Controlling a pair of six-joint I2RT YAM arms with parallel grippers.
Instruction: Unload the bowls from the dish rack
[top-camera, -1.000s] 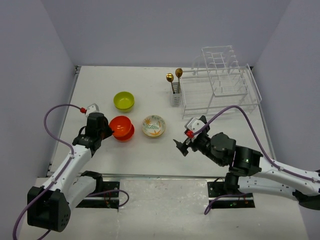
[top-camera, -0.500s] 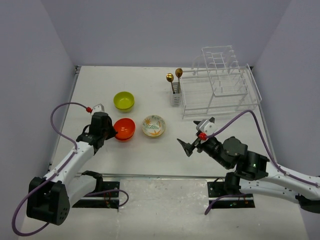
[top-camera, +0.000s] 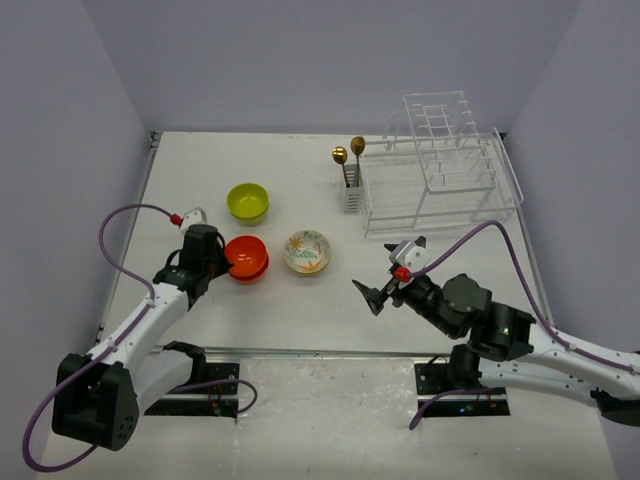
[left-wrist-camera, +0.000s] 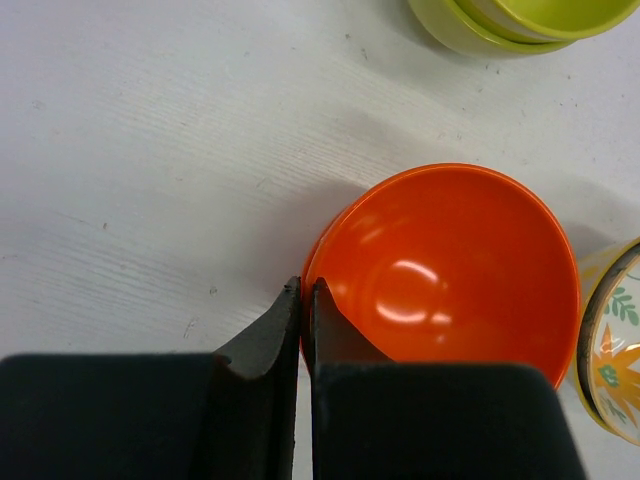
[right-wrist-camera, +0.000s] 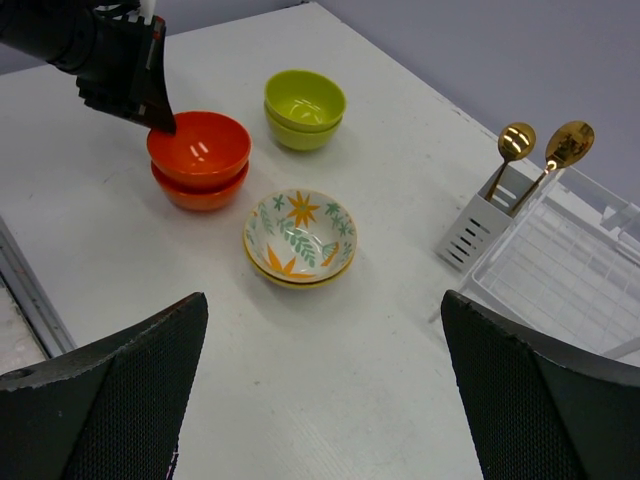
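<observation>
So the bowls were all out of the dish rack (top-camera: 436, 190), sitting on the worktop (top-camera: 290, 165) off to the rack's left in three little stacks of two. The cream floral bowl (top-camera: 307, 250), with orange and green leaves painted inside, sat on a yellow-rimmed one. That stack was the closest to the rack, a bit nearer the arms than the rack's front-left corner. The lime-green pair (top-camera: 247, 201) was further from the rack, roughly level with its caddy (top-camera: 351, 196). The orange pair was the furthest out from the rack. The top orange bowl (left-wrist-camera: 450, 280), plain and glossy, was held tilted and off-centre over the lower orange bowl (right-wrist-camera: 200, 192), not yet settled in it.

The rack itself was white wire with a raised slotted tier toward the back. The small caddy on its left side held two gold spoons (top-camera: 348, 151), bowl ends up.

The left hand (left-wrist-camera: 303, 292) was clamped tight on the rim of the top orange bowl, on the side facing away from the rack, with one finger inside the rim and one outside. That arm stretched low and forward from its base, a purple cable looping off it.

The right hand (top-camera: 372, 297) was spread wide with nothing in it. It hung over bare worktop in front of the rack, on the arms' side, pointing away from the rack toward the bowls but well apart from them.
</observation>
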